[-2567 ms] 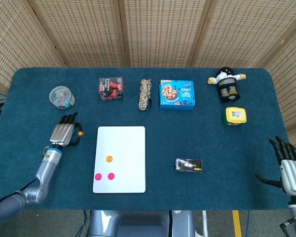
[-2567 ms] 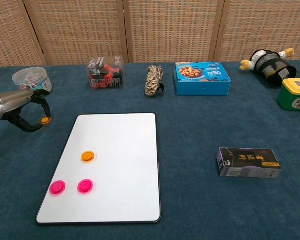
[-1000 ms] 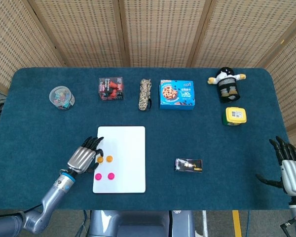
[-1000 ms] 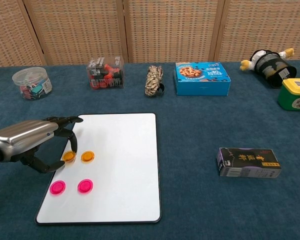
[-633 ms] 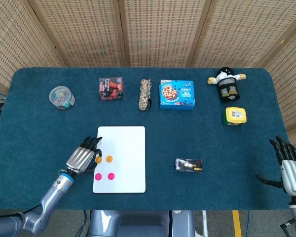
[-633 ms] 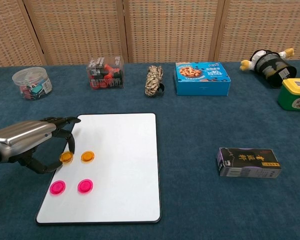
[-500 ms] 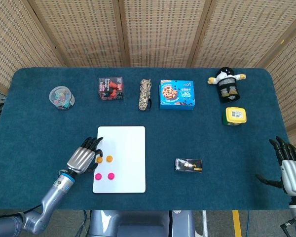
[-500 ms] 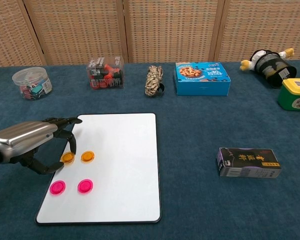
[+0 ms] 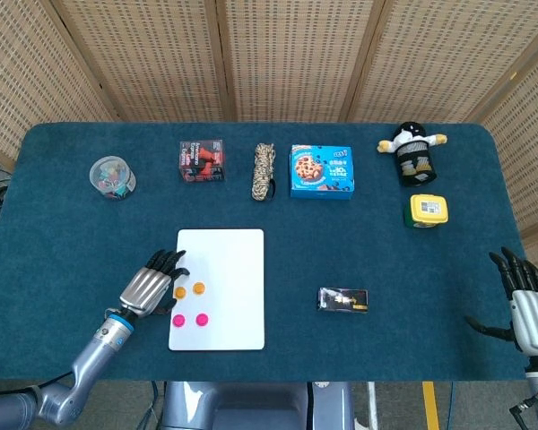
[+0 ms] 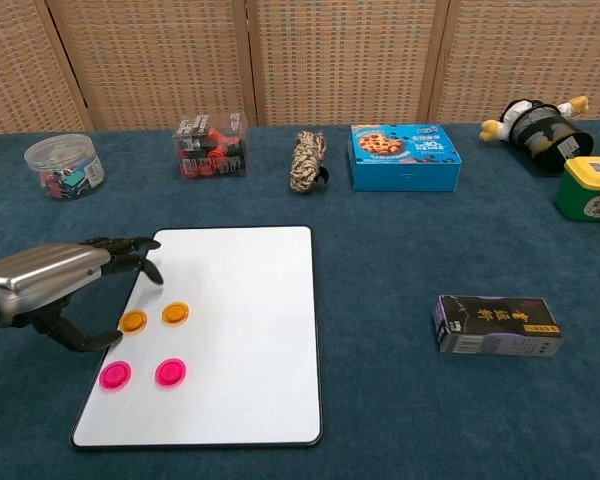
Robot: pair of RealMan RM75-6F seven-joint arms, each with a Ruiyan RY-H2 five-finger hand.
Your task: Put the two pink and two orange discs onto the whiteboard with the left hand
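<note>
A blue table (image 9: 63, 224) carries a whiteboard (image 9: 229, 322), boxes, jars, possibly rope (image 9: 264, 170).

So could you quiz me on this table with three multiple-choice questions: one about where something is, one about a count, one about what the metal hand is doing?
1. Where does the blue cookie box stand?
A. Right of the rope bundle
B. On the whiteboard
C. Beside the small black box

2. How many discs lie on the whiteboard?
A. Two
B. Three
C. Four

3. What is the left hand doing?
A. Gripping a pink disc
B. Holding nothing, fingers apart
C. Pressing on the yellow tub

Answers: 1 A, it sits in the back row just right of the rope. 2 C, two orange discs and two pink discs are there. 3 B, its fingers are clear of the nearest disc.
</note>
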